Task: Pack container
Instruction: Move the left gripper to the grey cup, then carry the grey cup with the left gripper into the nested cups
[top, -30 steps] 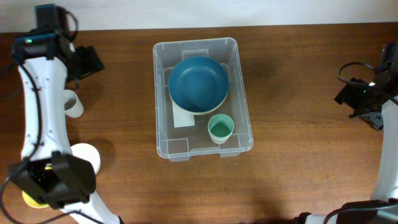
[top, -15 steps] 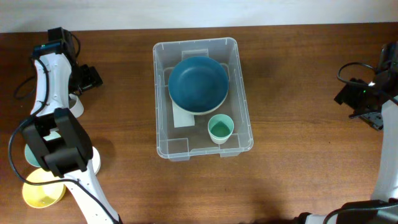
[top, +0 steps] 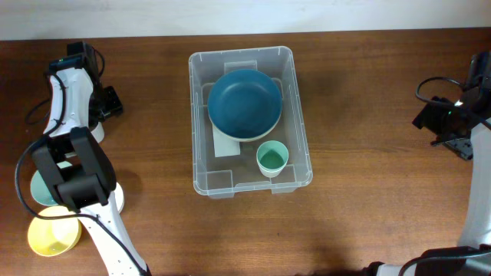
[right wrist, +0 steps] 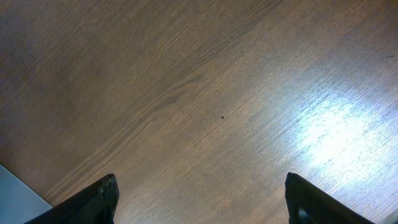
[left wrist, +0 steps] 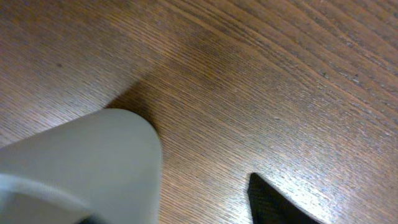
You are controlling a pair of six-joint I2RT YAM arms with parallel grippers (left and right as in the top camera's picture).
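Note:
The clear container (top: 201,115) stands mid-table. It holds a blue bowl (top: 244,102) and a small green cup (top: 271,158), with a white label on its base. My left gripper (top: 98,115) is at the far left, over a white cup (top: 97,133). In the left wrist view the white cup (left wrist: 81,168) lies close at lower left. One fingertip of the left gripper (left wrist: 180,208) shows apart from the cup, and the cup hides the other. My right gripper (top: 441,123) is at the right edge, open and empty over bare wood (right wrist: 199,199).
At the front left stand a pale green bowl (top: 37,188), a yellow bowl (top: 50,236) and a white bowl (top: 116,198), partly under the left arm. Cables trail at the far left and right edges.
The left arm has swung, its dark elbow link moving up from the front left corner. Its gripper has closed in on the white cup. The right arm and the container have not moved.

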